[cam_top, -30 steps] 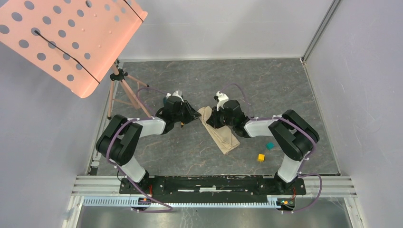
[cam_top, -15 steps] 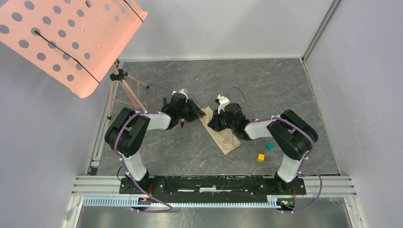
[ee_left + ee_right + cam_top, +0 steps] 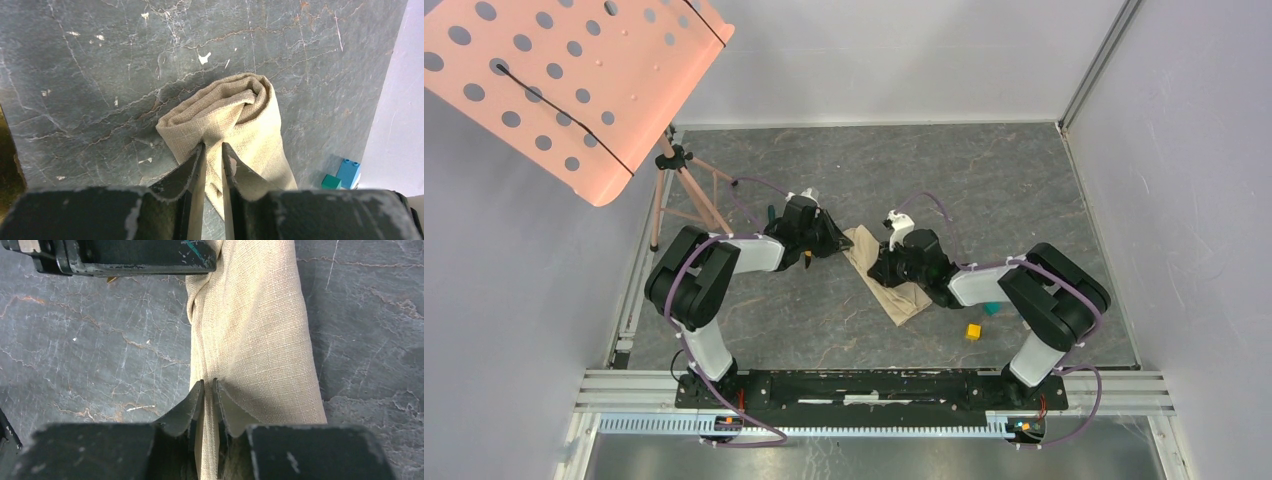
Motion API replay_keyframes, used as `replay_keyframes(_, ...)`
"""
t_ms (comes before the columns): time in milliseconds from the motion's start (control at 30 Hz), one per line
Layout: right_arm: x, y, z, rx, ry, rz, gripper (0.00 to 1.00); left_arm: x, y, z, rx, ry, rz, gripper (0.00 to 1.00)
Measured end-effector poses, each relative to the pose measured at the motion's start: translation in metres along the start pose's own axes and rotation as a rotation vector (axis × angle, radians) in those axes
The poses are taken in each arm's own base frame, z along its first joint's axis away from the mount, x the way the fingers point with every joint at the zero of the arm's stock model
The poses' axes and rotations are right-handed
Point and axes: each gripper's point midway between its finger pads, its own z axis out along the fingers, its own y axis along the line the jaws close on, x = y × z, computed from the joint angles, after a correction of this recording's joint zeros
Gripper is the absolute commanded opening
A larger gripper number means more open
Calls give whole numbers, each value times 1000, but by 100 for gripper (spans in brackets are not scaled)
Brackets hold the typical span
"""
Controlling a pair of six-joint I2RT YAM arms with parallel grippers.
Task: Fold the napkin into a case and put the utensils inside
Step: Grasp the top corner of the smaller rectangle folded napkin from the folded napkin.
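The napkin [image 3: 902, 300] lies as a long folded strip, slanting across the middle of the table [image 3: 824, 330], its far end rolled into a loose curl. The left gripper [image 3: 212, 147] is nearly closed on a pinch of cloth just below that curl. The right gripper [image 3: 209, 385] is nearly closed too, nipping the napkin's long edge nearer its near end. Both arms crowd over the napkin, so much of it is covered from above. In the right wrist view the left gripper's black body crosses the napkin's far end, and a gold tip [image 3: 112, 279] peeks from under it beside the napkin; whether it is the spoon or the knife I cannot tell. A teal cube [image 3: 992, 307] and a yellow cube [image 3: 973, 331] sit right of the napkin's near end, apart from it and from each other. Well to the napkin's left stands a tripod [image 3: 679, 195] carrying a tilted pink board [image 3: 564, 80] full of round holes. The table is dark grey, veined like marble, with small white chips. Pale lilac walls [image 3: 1184, 200] close it in, and a metal rail [image 3: 874, 390] runs nearer than the napkin.
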Motion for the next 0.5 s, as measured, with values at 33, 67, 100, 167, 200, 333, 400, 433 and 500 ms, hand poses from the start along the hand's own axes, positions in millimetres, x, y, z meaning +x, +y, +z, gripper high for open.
replay_keyframes(33, 1, 1, -1, 3, 5, -6, 19, 0, 0, 0, 0, 0, 5, 27)
replay_keyframes(67, 1, 1, -2, 5, 7, -14, 21, 0, 0, 0, 1, 0, 10, 28)
replay_keyframes(100, 1, -1, -2, 13, 12, -24, 21, 0, 0, 0, 1, 0, 18, 29)
replay_keyframes(167, -3, -2, 0, 26, 23, -47, 22, -2, -1, -3, -3, -8, 26, 30)
replay_keyframes(200, -8, -2, 1, 34, 26, -58, 23, -4, -2, -5, -5, -17, 30, 30)
replay_keyframes(333, -39, -3, 9, 52, -7, -78, 25, -14, -10, -16, -3, -58, 43, 32)
replay_keyframes(400, -61, -6, 17, 64, -42, -79, 24, -18, -13, -19, 1, -67, 45, 32)
replay_keyframes(433, -69, -7, 20, 68, -56, -78, 22, -19, -15, -20, 0, -67, 46, 32)
replay_keyframes(500, -79, -11, 27, 76, -71, -72, 19, -21, -17, -20, -1, -68, 46, 35)
